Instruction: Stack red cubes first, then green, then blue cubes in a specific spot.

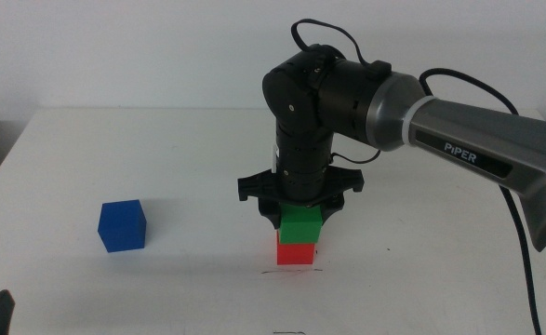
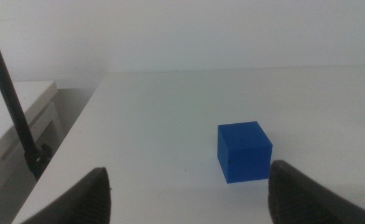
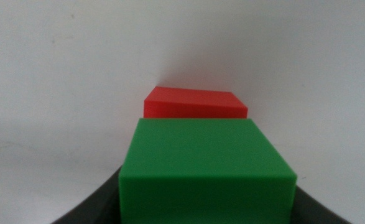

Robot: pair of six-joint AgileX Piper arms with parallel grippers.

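Right gripper (image 1: pixel 299 212) holds green cube (image 1: pixel 301 226) atop red cube (image 1: pixel 296 251); blue cube (image 1: pixel 123 225) apart.

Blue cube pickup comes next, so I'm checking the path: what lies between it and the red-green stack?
Only bare white tabletop separates the matte blue cube from the green-on-red stack, as the middle view shows.

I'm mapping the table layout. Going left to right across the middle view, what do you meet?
Waiting left pincer at the bottom corner → small matte blue cube standing alone → right pincer holding the small matte green cube on the small matte red cube, over the thin dark line.
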